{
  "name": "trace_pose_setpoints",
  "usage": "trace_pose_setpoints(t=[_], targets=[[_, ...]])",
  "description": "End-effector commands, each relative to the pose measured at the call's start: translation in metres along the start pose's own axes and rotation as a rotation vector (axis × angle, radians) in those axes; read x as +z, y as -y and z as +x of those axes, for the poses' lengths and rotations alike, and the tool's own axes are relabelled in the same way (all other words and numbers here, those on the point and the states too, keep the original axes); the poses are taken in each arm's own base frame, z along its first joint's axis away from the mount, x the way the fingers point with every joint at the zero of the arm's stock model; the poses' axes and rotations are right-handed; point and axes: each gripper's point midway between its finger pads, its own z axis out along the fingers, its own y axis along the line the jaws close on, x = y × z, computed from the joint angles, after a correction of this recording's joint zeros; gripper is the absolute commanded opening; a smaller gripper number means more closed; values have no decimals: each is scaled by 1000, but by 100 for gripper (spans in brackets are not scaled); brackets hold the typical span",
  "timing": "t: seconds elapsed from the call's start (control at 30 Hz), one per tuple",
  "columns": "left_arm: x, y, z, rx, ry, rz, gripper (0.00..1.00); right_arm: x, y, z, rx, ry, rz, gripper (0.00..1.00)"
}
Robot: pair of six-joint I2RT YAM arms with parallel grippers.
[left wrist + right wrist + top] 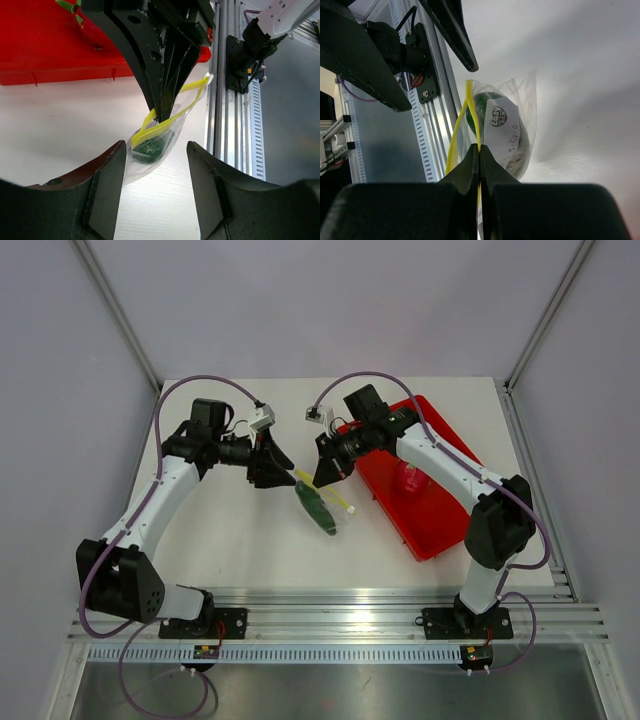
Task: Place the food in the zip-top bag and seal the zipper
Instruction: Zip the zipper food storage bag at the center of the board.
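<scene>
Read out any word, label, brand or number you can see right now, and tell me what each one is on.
White label on the zip-top bag: a dark round logo with pale lettering, too blurred to read.
Same label, below the logo: a few small dark marks, too small to read.
Red tray: no text visible.
Nothing else in any view carries readable text.

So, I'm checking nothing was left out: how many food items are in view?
2. The cucumber is inside the bag; the dragon fruit lies in the red tray. The right arm covers part of the tray, so more could be hidden.
</scene>
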Motion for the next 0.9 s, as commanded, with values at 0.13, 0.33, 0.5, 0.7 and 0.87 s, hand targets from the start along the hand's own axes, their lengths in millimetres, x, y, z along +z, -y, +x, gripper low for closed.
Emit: trace_pose_setpoints(t=[0.13, 0.33, 0.5, 0.7, 0.87], targets=[[0, 12, -6, 65, 45, 89, 57, -12, -17, -13, -47, 15, -77, 0], [8, 15, -8, 52, 44, 137, 57, -14, -20, -13, -59, 6, -86, 0], [21, 22, -3, 42, 14, 182, 55, -16, -24, -15, -65, 11, -93, 0], [20, 31, -6, 49, 34, 231, 44, -15, -22, -13, -59, 6, -83, 0], [18, 38, -6, 51, 39, 267, 22, -16, -20, -14, -58, 9, -64, 0]])
